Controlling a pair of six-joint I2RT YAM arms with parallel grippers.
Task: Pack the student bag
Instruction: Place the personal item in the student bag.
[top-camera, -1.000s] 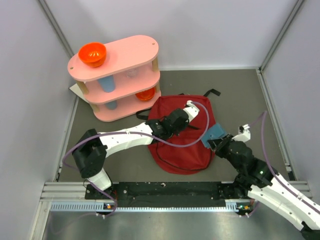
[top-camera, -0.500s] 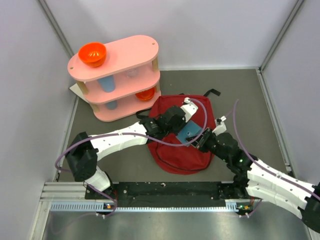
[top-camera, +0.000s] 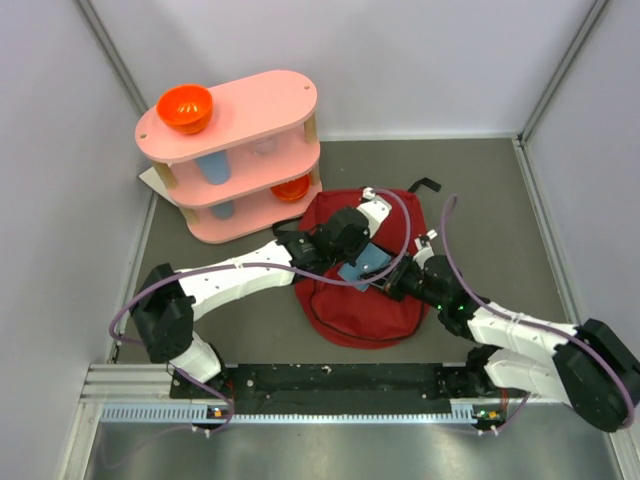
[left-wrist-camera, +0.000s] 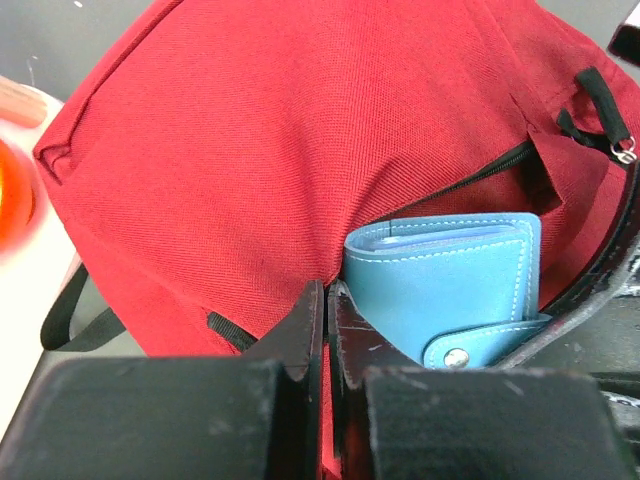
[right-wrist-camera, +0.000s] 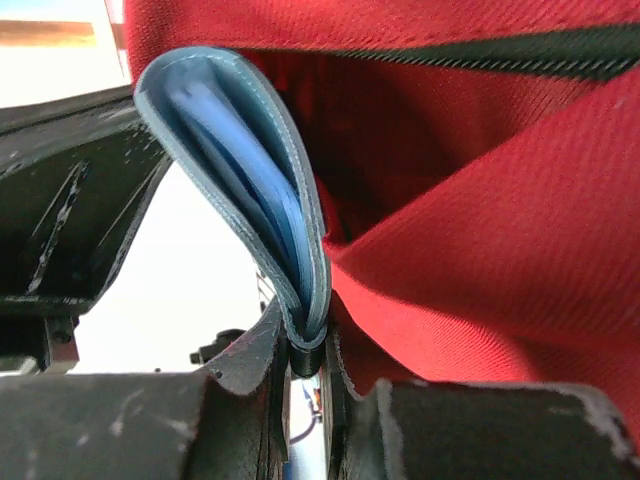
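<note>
At student bag (top-camera: 350, 312) | left claw (left-wrist-camera: 325, 292) pinches it | right-wrist view: right claw (right-wrist-camera: 306, 348) clamps wallet (right-wrist-camera: 262, 190)

You are looking down on a dark grey table (top-camera: 480, 200) walled in white. A pink three-tier shelf rack (top-camera: 262, 105) stands at its far left, with a white sheet (top-camera: 150, 181) showing under the rack's left end. A dark red backpack (top-camera: 355, 310) lies flat in the middle, near the rack.
</note>
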